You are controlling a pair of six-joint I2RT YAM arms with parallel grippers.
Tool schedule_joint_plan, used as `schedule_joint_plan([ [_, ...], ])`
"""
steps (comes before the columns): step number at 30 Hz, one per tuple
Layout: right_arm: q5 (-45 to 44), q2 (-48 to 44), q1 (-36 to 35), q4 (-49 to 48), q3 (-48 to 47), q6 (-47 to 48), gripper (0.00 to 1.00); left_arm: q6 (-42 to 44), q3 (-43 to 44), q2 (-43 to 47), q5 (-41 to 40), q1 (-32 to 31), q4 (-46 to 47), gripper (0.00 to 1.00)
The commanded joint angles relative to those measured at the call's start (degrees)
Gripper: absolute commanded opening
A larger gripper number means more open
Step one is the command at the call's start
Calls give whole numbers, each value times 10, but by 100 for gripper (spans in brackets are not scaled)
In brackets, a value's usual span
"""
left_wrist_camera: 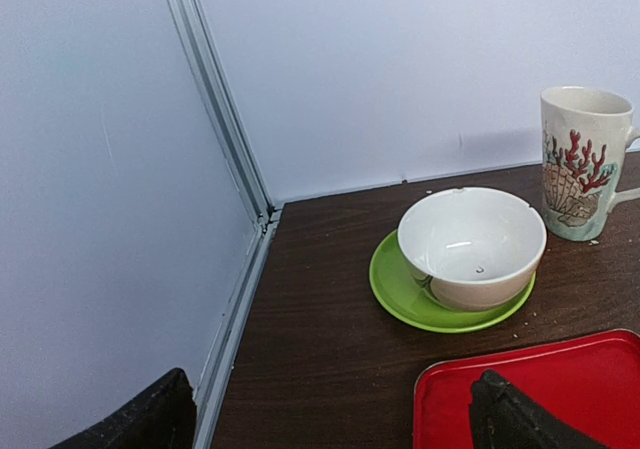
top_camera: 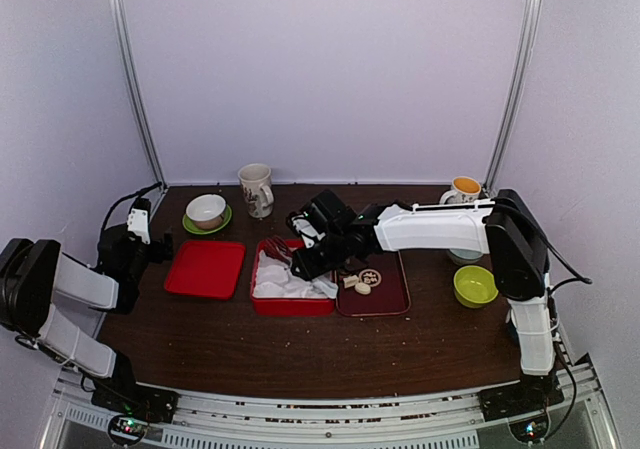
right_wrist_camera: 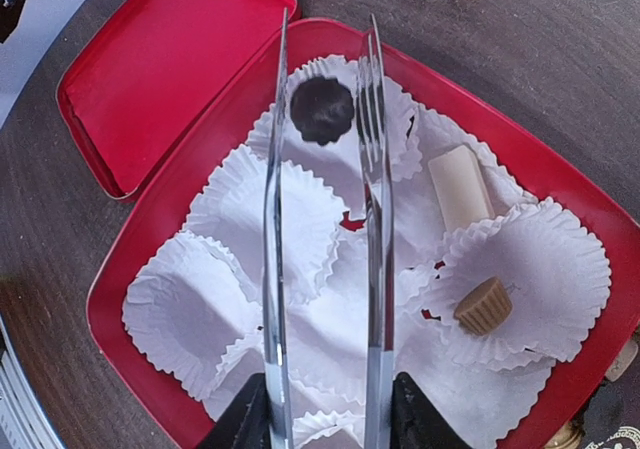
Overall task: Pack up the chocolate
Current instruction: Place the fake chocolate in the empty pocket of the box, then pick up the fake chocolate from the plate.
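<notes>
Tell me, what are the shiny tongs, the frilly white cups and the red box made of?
The tongs look like polished metal: silvery, with mirror-like streaks. The frilly cups look like thin white paper: pleated, crinkly walls. The red box is smooth and glossy; painted tin or plastic, I cannot tell.

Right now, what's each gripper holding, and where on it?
Right gripper holds the metal tongs by their handle end. The dark chocolate lies between the tong arms, not pinched. Left gripper is open, empty.
</notes>
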State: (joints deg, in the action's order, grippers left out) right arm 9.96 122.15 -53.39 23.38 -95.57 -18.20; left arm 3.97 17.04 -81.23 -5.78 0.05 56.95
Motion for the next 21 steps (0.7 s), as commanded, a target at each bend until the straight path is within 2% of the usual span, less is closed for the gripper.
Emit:
schedule_joint_plan([
  [1,-18,3,-3,-16,-28,4,37,-1,8,-3,-3,6,31,98],
  [12,-18,0,-2,-14,-27,8,38,-1,8,-3,-3,6,30,98],
  [21,-12,-43,-2,-35,0,18,38,-1,9,-3,-2,5,31,98],
])
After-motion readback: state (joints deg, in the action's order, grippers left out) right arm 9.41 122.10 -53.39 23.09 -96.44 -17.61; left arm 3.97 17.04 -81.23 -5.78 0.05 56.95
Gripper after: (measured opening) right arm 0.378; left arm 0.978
